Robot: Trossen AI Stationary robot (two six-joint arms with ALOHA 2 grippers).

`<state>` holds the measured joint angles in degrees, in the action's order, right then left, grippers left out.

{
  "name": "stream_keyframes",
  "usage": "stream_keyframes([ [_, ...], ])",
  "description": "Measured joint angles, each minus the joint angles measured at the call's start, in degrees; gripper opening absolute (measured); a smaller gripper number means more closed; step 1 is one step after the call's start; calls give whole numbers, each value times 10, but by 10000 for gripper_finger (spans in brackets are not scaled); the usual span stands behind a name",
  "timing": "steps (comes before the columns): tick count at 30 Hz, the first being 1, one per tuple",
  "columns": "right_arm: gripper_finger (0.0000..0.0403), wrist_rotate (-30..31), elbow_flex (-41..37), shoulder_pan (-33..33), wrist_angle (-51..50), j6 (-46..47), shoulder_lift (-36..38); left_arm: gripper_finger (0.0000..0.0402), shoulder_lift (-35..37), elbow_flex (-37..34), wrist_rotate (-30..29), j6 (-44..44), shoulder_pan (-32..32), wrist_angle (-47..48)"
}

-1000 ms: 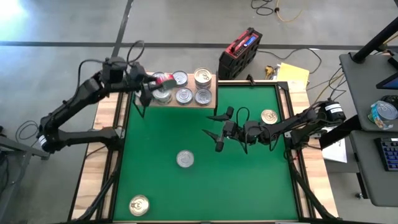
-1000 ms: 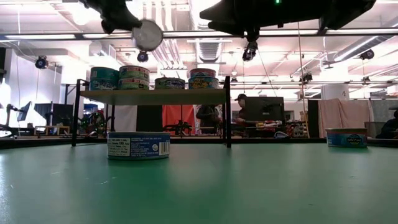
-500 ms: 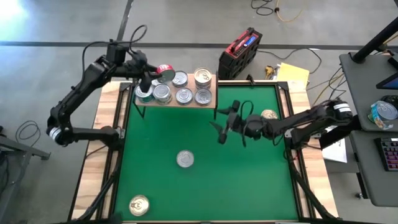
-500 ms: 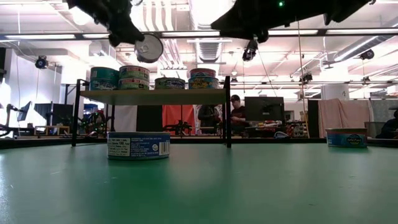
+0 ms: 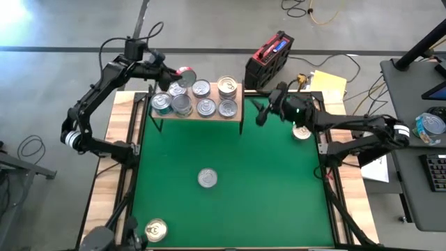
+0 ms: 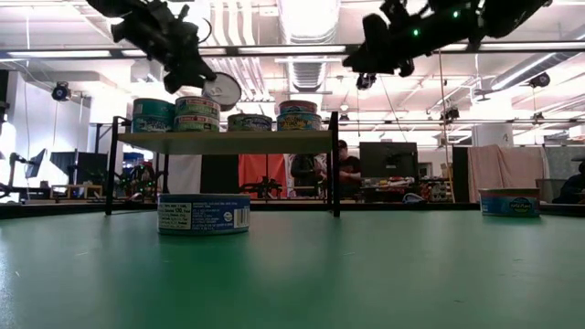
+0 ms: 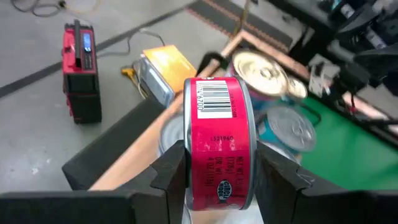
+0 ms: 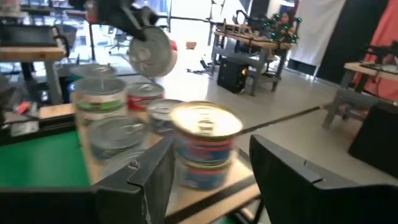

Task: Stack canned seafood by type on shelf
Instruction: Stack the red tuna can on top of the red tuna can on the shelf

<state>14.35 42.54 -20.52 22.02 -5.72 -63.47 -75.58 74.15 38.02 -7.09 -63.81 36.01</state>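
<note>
Left wrist view: left gripper (image 7: 217, 174) fingers clamp a red tin (image 7: 219, 140) over the shelf (image 5: 237, 116); right gripper (image 5: 263, 113) fingers spread apart, empty.

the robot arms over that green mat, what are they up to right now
They are sorting tins onto the small wooden shelf at the mat's far edge. The left gripper holds a red-sided tin on edge, in the air over the shelf's left end, where several tins already stand, some stacked. The right gripper hovers empty by the shelf's right end, fingers apart. Three tins wait on the green mat: a silver-topped tin mid-mat and two gold-topped ones.
</note>
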Motion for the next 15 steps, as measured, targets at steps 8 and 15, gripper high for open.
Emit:
stream_keyframes([
  [8,169,-132,44,-143,5,169,-3,126,13,2,2,153,-16,-73],
  [15,148,-174,115,-194,-55,320,-3,126,23,36,0,236,-25,-5],
])
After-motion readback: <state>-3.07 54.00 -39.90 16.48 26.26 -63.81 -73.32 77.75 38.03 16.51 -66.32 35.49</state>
